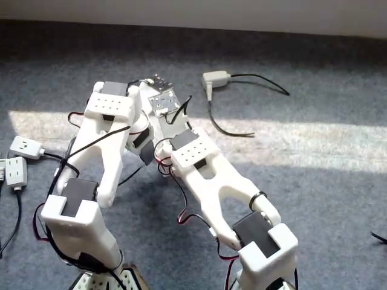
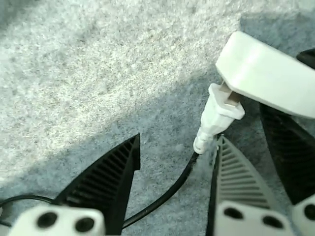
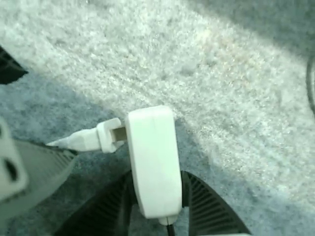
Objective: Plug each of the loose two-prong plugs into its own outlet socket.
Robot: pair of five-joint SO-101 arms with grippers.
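- Left gripper (image 2: 177, 139): jaws spread wide and gripping nothing. Its ribbed black fingers (image 2: 110, 182) stand on either side of the plug's tail.
- Plug (image 2: 216, 115): white, lying between the left jaws, just beside one finger and well apart from the other. Its nose is set into the side face of the outlet socket, and a narrow gap shows at the joint.
- Black cable (image 2: 167, 194): runs from the plug's tail back through the space between the left jaws.
- Right gripper (image 3: 157, 176): jaws closed on the outlet socket, one finger against each long side.
- Outlet socket (image 3: 150, 157): white block clamped between the right jaws and projecting past the fingertips.
- Carpet (image 1: 314, 181): grey, beneath both sets of jaws, crossed by a sunlit band.
- Spare socket (image 1: 24, 147): white, on the carpet, well apart from both sets of jaws.
- Second spare socket (image 1: 15, 170): white, just beside the first.
- White cord end (image 1: 216, 78): on a dark lead, lying on the carpet beyond the jaws and apart from them.
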